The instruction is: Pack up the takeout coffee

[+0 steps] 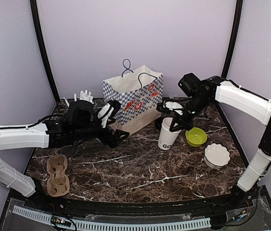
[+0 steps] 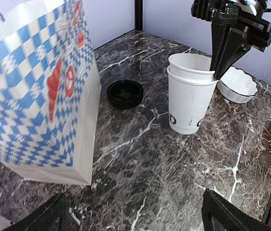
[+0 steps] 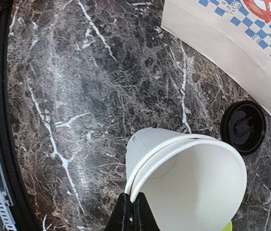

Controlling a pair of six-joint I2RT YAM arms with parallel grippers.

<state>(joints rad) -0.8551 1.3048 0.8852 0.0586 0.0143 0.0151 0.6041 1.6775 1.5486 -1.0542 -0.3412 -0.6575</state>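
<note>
Counting items, left to right

One cardboard carrier far left. Left gripper spread wide, holding nothing, beside one checkered bag. One black lid loose just beside bag. Two white cups nested upright mid-table; right gripper clenched on their rim. One green bowl, one white dish.

White paper cup: black letters "GO" near base. Checkered bag: print unreadable.
</note>
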